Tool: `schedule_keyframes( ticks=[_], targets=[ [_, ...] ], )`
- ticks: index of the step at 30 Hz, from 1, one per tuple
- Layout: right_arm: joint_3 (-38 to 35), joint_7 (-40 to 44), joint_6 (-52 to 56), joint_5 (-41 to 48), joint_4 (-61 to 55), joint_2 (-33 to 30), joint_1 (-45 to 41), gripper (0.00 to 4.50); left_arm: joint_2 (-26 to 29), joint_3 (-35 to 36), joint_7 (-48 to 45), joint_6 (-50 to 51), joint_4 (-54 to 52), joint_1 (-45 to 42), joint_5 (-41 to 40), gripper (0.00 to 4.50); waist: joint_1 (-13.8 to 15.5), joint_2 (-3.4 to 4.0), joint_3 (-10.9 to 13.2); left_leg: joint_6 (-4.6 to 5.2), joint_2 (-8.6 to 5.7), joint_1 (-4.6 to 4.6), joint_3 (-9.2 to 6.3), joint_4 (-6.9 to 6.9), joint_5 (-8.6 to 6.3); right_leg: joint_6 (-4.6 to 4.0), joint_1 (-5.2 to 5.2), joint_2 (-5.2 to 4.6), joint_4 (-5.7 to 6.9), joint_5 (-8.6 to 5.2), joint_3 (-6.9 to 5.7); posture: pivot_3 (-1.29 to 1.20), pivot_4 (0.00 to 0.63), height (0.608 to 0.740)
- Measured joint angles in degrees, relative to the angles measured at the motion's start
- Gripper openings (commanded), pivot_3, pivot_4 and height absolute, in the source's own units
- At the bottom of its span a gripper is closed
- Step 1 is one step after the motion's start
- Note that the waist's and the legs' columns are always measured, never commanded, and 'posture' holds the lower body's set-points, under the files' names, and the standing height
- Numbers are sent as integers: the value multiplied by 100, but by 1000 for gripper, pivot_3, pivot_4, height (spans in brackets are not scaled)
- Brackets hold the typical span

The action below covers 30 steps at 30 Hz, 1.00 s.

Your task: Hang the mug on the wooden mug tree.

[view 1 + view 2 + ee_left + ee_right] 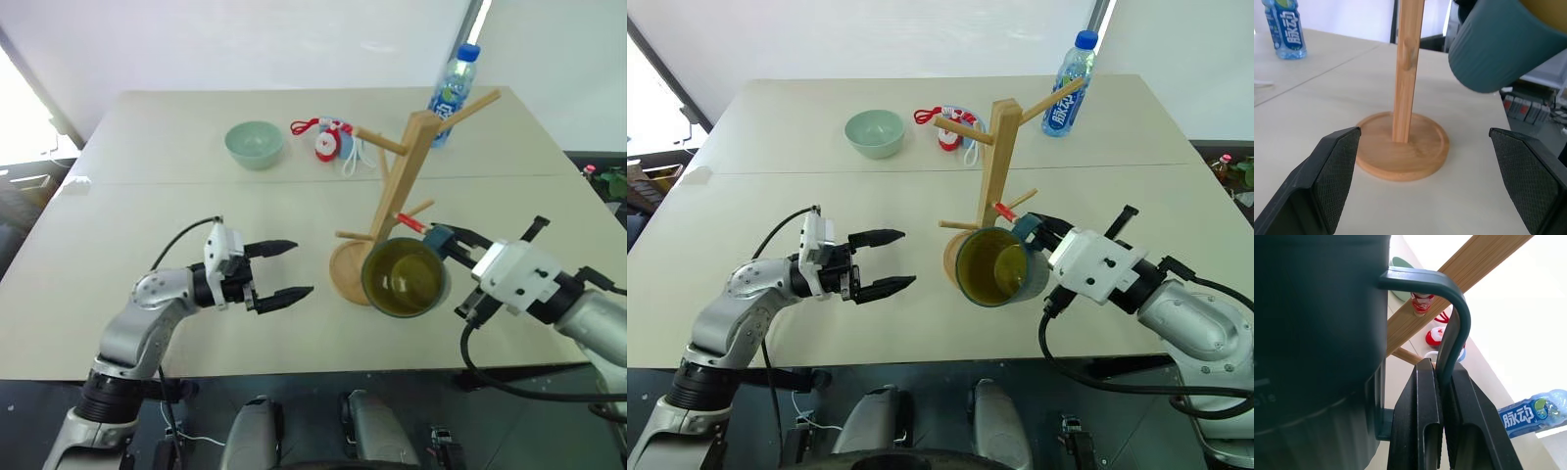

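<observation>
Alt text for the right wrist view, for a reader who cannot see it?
The right gripper, two black fingers, pinches the loop handle of the slate-blue ceramic mug. Behind the handle runs the light wooden mug tree with a red-tipped peg, and a blue-labelled plastic bottle stands beyond on the pale table.

The tall light wooden mug tree (392, 211) shows smooth, pale grain with a satin sheen, one peg tipped in red. Held above the table, the slate-blue ceramic mug (407, 277) looks matt and faintly ribbed outside, glossy yellow-green inside. The black fingers (1332, 171) carry finely textured matt pads. Beyond the tree, a clear plastic bottle (453, 93) glints; the beige table (196, 211) is smooth and matt.
</observation>
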Motion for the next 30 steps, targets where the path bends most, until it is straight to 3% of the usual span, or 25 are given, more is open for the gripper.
schedule_keyframes(
  ticks=[12,21,24,27,30],
  targets=[
    [463,53,463,-16,-14,-23,-701,20,403,458,-1,1110,-909,-636,-1286,4500,-2,-8,5,0,-1,1,-1,0,0,1,1,2,1,0,0,0,150,740],
    [742,-8,669,-68,117,10,-985,20,447,494,99,1202,-1042,-690,-1343,4500,-7,-10,6,0,-2,2,0,1,0,0,1,3,1,0,0,0,150,740],
    [780,-20,747,-58,141,45,-1126,1010,447,494,112,1200,-1046,-689,-1342,4500,-7,-10,6,0,-2,2,-1,0,0,0,1,3,1,0,-1,0,150,740],
    [821,-28,759,-78,144,55,-1166,2507,446,494,130,1200,-1048,-687,-1342,4500,-6,-10,6,0,-2,1,-1,0,0,0,1,3,1,0,-1,0,150,740],
    [792,-70,758,-109,148,54,-1217,2507,446,494,148,1200,-1048,-674,-1341,4500,-4,-11,6,0,-2,2,-1,0,0,0,1,2,1,0,-1,0,150,740]
  ],
)
